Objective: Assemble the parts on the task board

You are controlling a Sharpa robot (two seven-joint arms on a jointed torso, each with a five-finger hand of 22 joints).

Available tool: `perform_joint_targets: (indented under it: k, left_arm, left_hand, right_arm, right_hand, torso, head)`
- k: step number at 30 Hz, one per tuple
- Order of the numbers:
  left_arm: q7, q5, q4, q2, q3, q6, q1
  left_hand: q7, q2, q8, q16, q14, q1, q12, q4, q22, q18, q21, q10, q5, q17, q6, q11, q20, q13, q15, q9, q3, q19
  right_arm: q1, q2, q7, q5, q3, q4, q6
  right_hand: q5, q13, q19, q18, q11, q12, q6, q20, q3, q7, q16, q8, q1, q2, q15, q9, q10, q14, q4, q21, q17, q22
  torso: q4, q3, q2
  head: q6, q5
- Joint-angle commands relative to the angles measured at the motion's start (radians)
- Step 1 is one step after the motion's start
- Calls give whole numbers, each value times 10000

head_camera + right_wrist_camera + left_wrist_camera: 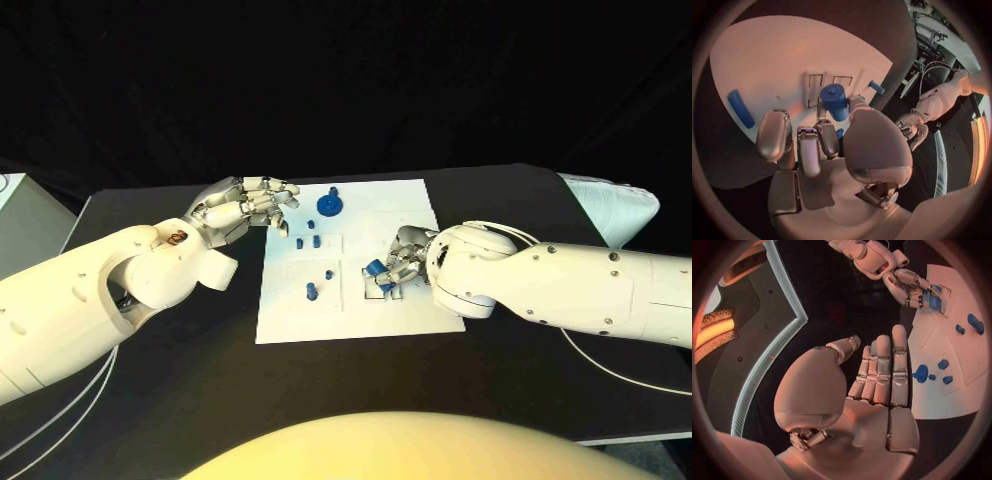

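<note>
In the head view, the task board (pixel 351 300) lies on the black desk (pixel 173 390) between the two arms. The left hand (pixel 248 208) hangs over the board's far left corner, fingers loosely apart with nothing in them. Just beyond its fingertips stands a round blue part (pixel 330 206) with an upright stem, and nearer, beside the fingers, lie several small blue pegs (pixel 307 240). The right hand (pixel 400 262) rests over the board's right side, fingers curled round a blue cylinder (pixel 375 269). An elongated blue part (pixel 312 292) stands upright on the board well to that hand's left.

In the left wrist view, the left hand (pixel 873 385) shows its fingers straight, side by side and bare, thumb apart. The round blue part (pixel 921 373) sits beside the fingers on the task board (pixel 942 400). Far across, the right hand (pixel 911 287) is bent over the board.

In the right wrist view, the right hand (pixel 826 145) pinches the blue cylinder (pixel 834 100) between thumb and fingers, its long axis pointing away from the palm toward the task board (pixel 786 55), over two outlined rectangles. An elongated blue part (pixel 739 108) lies flat, well beside the fingers.
</note>
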Motion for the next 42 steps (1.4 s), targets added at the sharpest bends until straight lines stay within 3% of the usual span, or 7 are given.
perform_joint_targets:
  k: [1,8,22,33,37,39,42]
  left_arm:
    - [34,11,31,4,5,165,-6]
    - [25,13,31,-6,5,164,-6]
    - [-11,76,9,-12,5,181,-6]
    - [-18,85,-7,-8,5,178,-6]
    - [-21,85,-22,-1,4,179,-6]
    - [-21,86,-26,1,4,182,-6]
    - [-22,88,-30,2,4,180,-6]
  left_hand:
    - [55,22,27,-47,-74,0,-54,9,-7,55,-36,47,26,8,-13,38,6,-9,25,-9,-15,57]
    - [58,20,26,-50,-74,-3,-57,15,-13,55,-44,43,26,11,-19,41,8,-14,27,-14,-20,61]
    - [62,20,25,-53,-72,-13,-59,26,-20,55,-53,40,26,14,-25,46,11,-18,30,-20,-26,65]
    - [67,21,26,-56,-71,-29,-62,42,-27,54,-63,37,25,17,-29,50,14,-24,34,-26,-36,69]
    - [67,21,26,-56,-71,-29,-62,42,-27,54,-63,37,25,17,-29,50,14,-24,34,-26,-36,69]
    - [67,21,26,-56,-71,-29,-62,42,-27,54,-63,37,25,17,-29,50,14,-24,34,-26,-36,69]
    - [67,21,26,-56,-71,-29,-62,42,-27,54,-63,37,25,17,-29,50,14,-24,34,-26,-36,69]
  right_arm:
    - [-24,42,-121,-306,-4,-28,433]
    - [-55,33,-123,-290,-6,-31,532]
    - [-90,34,-106,-202,-5,39,368]
    - [-92,41,-88,-344,-5,40,30]
    - [-92,35,-80,-423,-5,63,-97]
    - [-92,28,-76,-455,-5,80,-142]
    - [-94,23,-63,-480,-5,108,-166]
  right_hand:
    - [-181,437,280,-97,-17,-68,33,-10,-82,13,-5,-34,-125,30,12,26,-99,852,12,-71,1920,618]
    - [-613,393,267,-85,-12,-134,15,-8,-221,19,-25,-62,-199,76,16,103,-141,845,12,-163,1900,593]
    - [-749,295,241,-64,3,-258,-12,-3,-366,32,-45,-83,-373,123,26,149,-231,838,29,-303,1879,543]
    - [-1697,293,258,-64,1,-279,-2,0,-1097,25,-59,-79,-1204,394,27,376,-231,841,50,-350,1890,559]
    - [-1275,357,295,-80,-34,-207,72,-18,-1067,-14,-36,-50,-1234,901,0,462,-157,855,27,-260,1935,615]
    - [-740,425,318,-91,-59,-129,110,-35,-1012,-42,-23,-57,-1048,1168,-21,501,-84,863,16,-201,1962,655]
    - [-626,435,323,-92,-69,-118,134,-40,-1016,-52,-21,-59,-1008,1214,-28,512,-70,864,15,-196,1966,664]
  torso:
    - [2,1,-3]
    - [3,1,-2]
    - [-2,-3,-6]
    - [-2,-3,-1]
    - [-5,-3,-3]
    - [-3,-1,-4]
    - [-5,-1,0]
  head:
    - [-3,25]
    - [-3,49]
    - [-3,76]
    - [-3,84]
    - [-3,74]
    - [-3,73]
    - [-3,72]
